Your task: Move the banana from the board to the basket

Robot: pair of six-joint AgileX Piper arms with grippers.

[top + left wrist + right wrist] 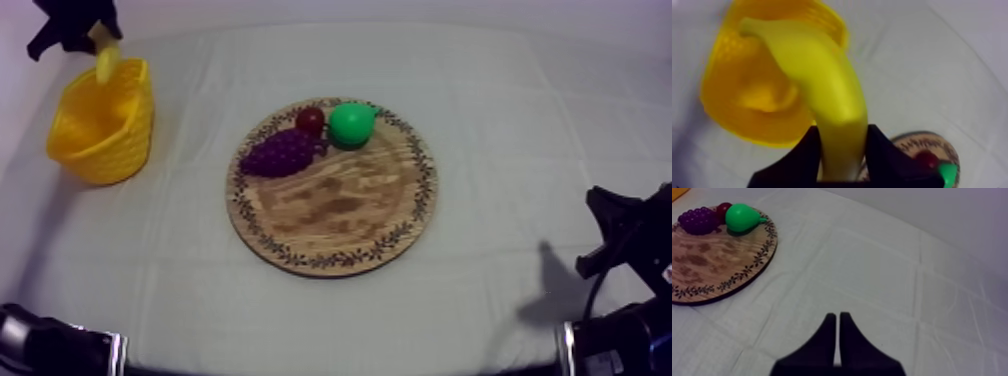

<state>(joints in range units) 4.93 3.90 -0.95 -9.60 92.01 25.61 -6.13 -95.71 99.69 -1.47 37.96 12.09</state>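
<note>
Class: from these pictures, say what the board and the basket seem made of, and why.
The board looks like wood, matt, with visible grain and a dark patterned rim. The basket is probably moulded plastic: bright yellow, with a textured woven-look wall.

My left gripper (843, 129) black, banana (827, 95) and basket (105, 150) yellow; grapes (280, 153) purple, pear (351, 124) green, small red fruit (310, 121), board (340, 210) rim leaf-patterned.

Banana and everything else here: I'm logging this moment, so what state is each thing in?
left gripper: shut on the banana.
banana: hanging over the yellow basket, not yet let go.
yellow basket: upright.
right gripper: shut on nothing, over bare cloth.
wooden board: flat, bearing grapes, pear, small red fruit.
</note>
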